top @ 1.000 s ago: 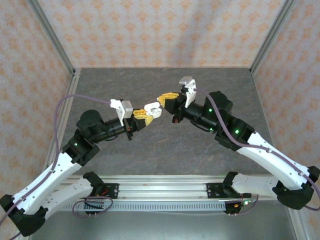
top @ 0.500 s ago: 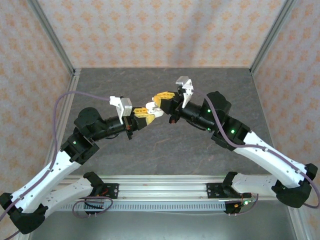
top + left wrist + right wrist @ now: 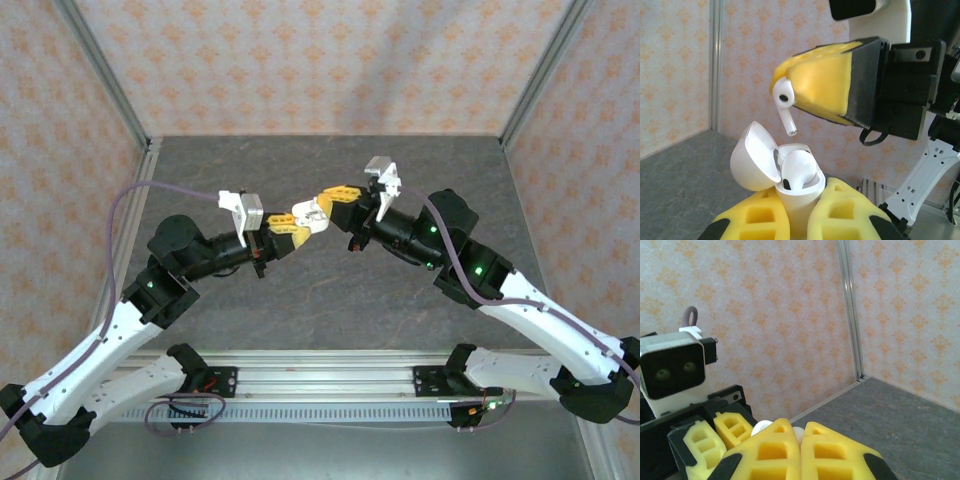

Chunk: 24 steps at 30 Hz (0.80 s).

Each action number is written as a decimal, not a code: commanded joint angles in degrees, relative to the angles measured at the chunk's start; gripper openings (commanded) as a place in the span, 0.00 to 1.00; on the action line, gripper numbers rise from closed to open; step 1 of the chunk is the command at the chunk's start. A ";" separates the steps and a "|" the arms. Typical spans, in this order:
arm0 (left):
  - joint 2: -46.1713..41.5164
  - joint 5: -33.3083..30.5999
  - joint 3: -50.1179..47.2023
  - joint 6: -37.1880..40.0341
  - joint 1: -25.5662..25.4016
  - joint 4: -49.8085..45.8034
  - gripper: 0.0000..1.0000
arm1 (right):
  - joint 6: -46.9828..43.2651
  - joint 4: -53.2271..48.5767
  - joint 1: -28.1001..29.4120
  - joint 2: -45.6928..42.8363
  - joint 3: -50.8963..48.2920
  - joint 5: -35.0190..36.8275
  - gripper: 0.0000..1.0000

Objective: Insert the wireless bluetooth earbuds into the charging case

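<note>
My left gripper (image 3: pixel 801 196) is shut on the white charging case (image 3: pixel 796 202), held upright with its lid (image 3: pixel 752 161) flipped open to the left. One white earbud (image 3: pixel 800 167) sits in the case. Just above the open case hangs a second earbud (image 3: pixel 785 102), stem pointing down, pinched at the tip of my right gripper (image 3: pixel 782 85). In the right wrist view the right gripper (image 3: pixel 800 439) is shut with the earbud (image 3: pixel 798 432) peeking out between its fingers. From above, the left gripper (image 3: pixel 292 224) and right gripper (image 3: pixel 335 198) meet over the middle of the table, the case (image 3: pixel 306 215) between them.
The grey stone-look table (image 3: pixel 300 165) is bounded by patterned walls with metal corner posts (image 3: pixel 130 115). A purple cable (image 3: pixel 150 195) loops off the left wrist. An aluminium rail (image 3: pixel 330 380) runs along the near edge between the arm bases.
The right wrist swung a little left, then back right. The left gripper with the case crept up toward it. Both grips stayed shut.
</note>
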 commanded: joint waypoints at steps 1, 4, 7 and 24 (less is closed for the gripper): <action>-0.31 -0.62 1.40 -1.00 -0.49 3.48 0.00 | -1.64 0.03 0.27 -0.87 -0.79 -0.17 0.00; -0.32 -0.71 1.58 -1.26 -0.48 3.63 0.00 | -2.17 -0.66 0.27 -0.99 -1.23 0.02 0.00; -0.38 -0.87 1.60 -1.43 -0.53 3.79 0.00 | -2.54 -0.99 0.23 -1.35 -1.68 0.36 0.00; 0.00 -2.82 2.02 -1.53 -0.56 4.51 0.00 | -2.41 -2.14 0.27 -1.93 -3.13 -2.25 0.00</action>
